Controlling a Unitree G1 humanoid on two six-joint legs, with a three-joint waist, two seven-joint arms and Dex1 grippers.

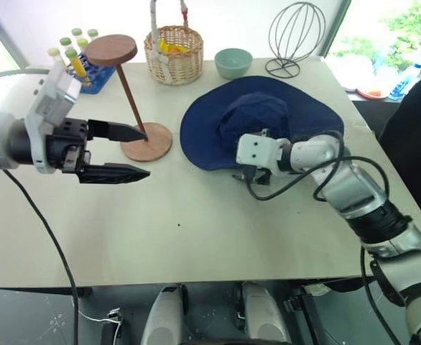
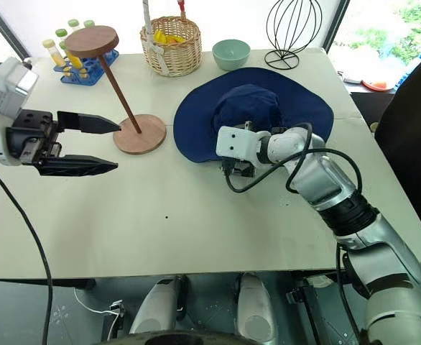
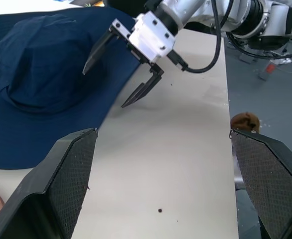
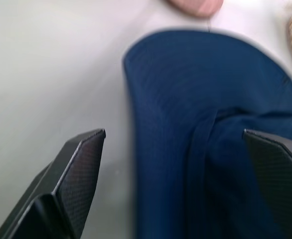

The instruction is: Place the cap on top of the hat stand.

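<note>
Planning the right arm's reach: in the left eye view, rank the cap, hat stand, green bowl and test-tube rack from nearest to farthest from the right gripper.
1. Cap, right beside the right gripper.
2. Hat stand, to its left.
3. Green bowl, at the table's back.
4. Test-tube rack, far back left.

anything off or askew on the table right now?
Nothing spilled or damaged. The cap lies flat on the table, not on the hat stand. The stand's rod is upright; its base sits flat.
</note>
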